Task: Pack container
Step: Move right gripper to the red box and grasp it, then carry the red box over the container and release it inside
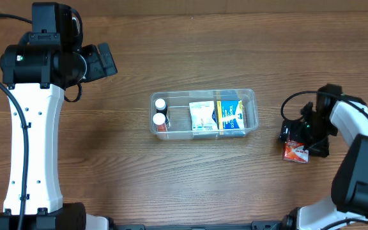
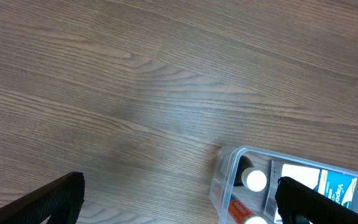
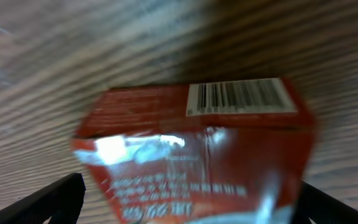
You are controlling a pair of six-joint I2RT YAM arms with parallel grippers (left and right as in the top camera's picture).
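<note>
The clear plastic container [image 1: 203, 93] stands at the table's middle. It holds two white-capped bottles [image 1: 160, 110] at its left end and a white box and a blue and yellow box [image 1: 230, 115] to the right. Its left end shows in the left wrist view [image 2: 225, 171]. A red box [image 1: 296, 153] with a barcode lies on the table to the right of the container. My right gripper [image 3: 188, 208] is open right over the red box [image 3: 197, 149], with a finger on each side. My left gripper [image 2: 179, 202] is open and empty, high above the table left of the container.
Bare wooden table [image 1: 120, 172] lies all around the container. The left arm's white body [image 1: 34, 140] stands over the left side. The right arm [image 1: 356, 153] bends in from the right edge.
</note>
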